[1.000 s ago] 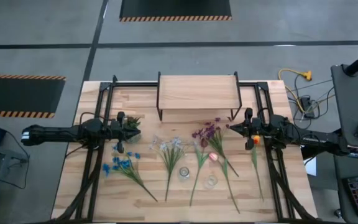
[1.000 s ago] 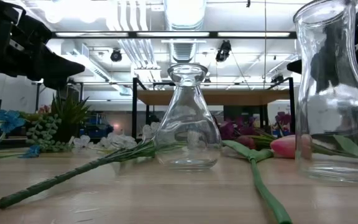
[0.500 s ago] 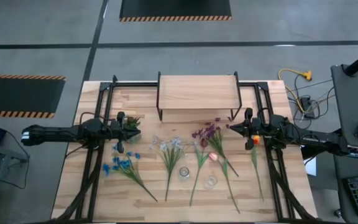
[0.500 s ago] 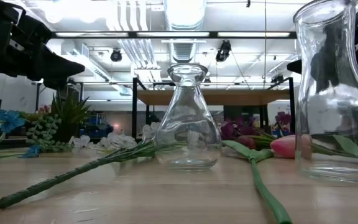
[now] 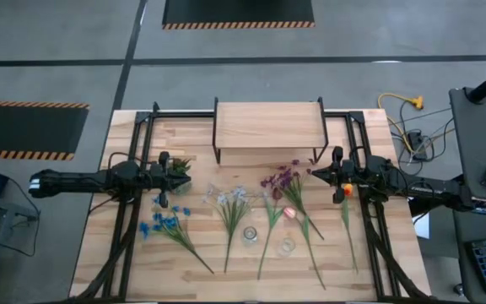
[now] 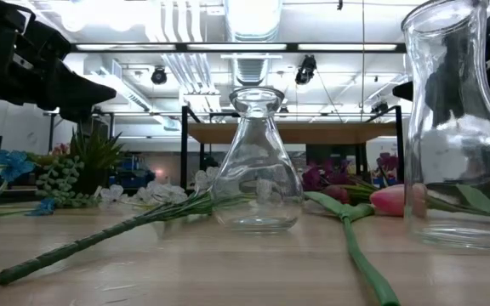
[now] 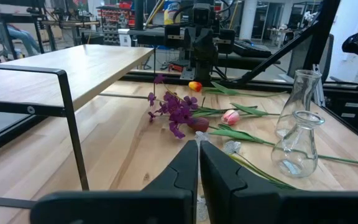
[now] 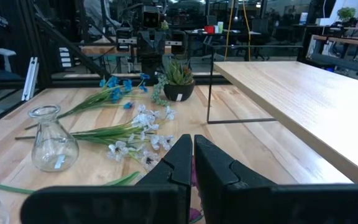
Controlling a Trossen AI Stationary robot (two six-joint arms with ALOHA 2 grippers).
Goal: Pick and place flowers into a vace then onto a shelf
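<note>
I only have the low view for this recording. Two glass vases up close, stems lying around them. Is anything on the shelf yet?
Observer: No, the shelf top is bare in the high view.
Operator: Is either arm holding a flower?
Observer: No. The left gripper has its jaws shut on nothing.
Operator: And the right?
Observer: The right gripper is shut too, hanging near the purple flowers.
</note>
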